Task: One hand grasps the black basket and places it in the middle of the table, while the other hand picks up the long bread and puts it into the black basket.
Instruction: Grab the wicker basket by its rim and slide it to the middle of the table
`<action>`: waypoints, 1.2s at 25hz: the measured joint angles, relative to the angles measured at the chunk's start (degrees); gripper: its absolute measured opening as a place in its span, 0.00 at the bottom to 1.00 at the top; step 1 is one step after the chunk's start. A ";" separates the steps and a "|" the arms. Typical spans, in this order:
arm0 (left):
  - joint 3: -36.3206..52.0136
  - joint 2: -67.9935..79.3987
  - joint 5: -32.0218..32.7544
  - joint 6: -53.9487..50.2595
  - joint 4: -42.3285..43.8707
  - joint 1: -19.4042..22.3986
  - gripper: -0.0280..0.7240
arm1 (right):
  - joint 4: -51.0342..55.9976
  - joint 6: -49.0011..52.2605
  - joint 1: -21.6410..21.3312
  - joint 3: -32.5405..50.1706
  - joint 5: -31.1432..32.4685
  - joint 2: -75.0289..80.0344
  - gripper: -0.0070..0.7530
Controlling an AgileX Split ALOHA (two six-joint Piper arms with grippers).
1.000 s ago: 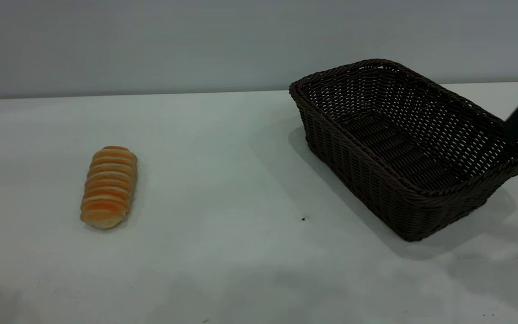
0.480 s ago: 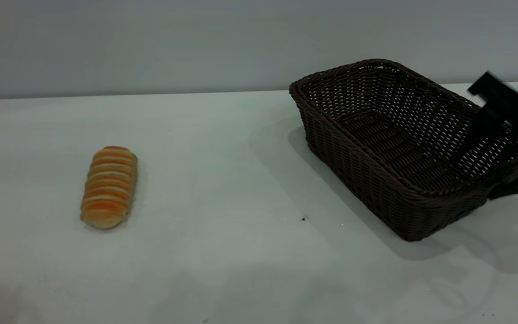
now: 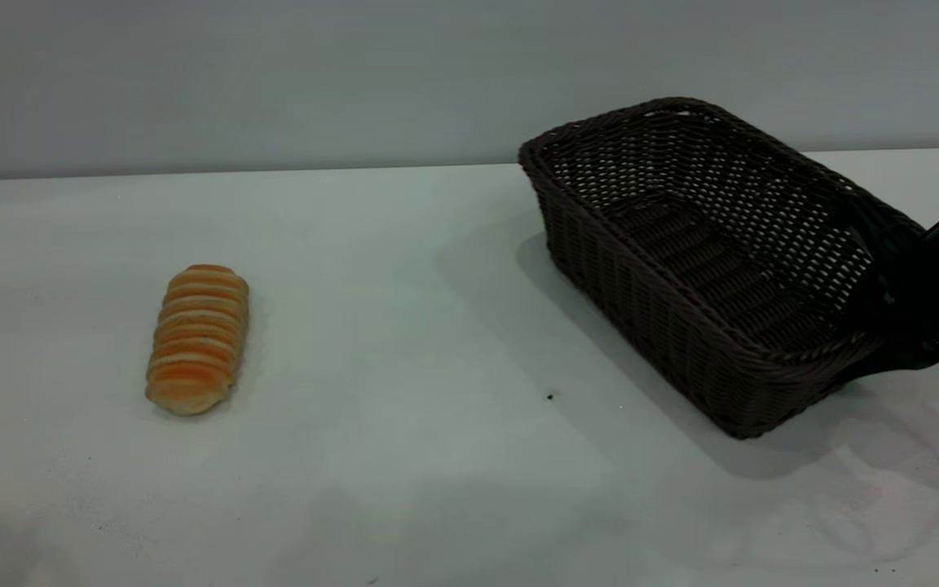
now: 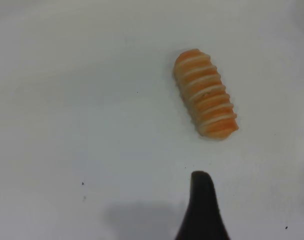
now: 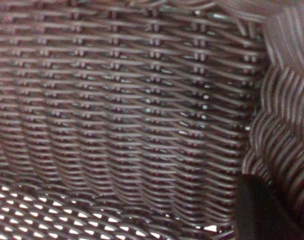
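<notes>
Exterior view: the basket [image 3: 706, 261] sits near the table's [image 3: 404, 456] right edge, its right end still down on the table where the right gripper [image 3: 897, 306] seems to be clamped on the rim. Stiff, light wicker; the braided rim looks the best hold. The bread [image 3: 197, 337] lies toward the left edge.

Left wrist view: the left gripper [image 4: 202, 210] hangs over the bread [image 4: 206, 93], one fingertip showing; jaw state unclear. The bread looks soft; grip it across the middle.

Right wrist view: weave [image 5: 132, 110] fills the frame.

No writing is readable.
</notes>
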 joint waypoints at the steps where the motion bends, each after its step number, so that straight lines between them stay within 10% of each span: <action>1: 0.00 0.00 -0.05 0.00 0.00 0.00 0.82 | -0.63 -0.79 0.00 -0.28 0.66 0.00 0.14; 15: 0.00 0.10 -0.47 1.47 -2.86 0.00 0.82 | -38.54 -4.73 5.28 -39.87 38.52 10.02 0.14; 30: -0.05 21.41 -11.93 1.75 -8.42 0.00 0.82 | -47.23 -0.74 9.69 -53.36 38.82 21.55 0.19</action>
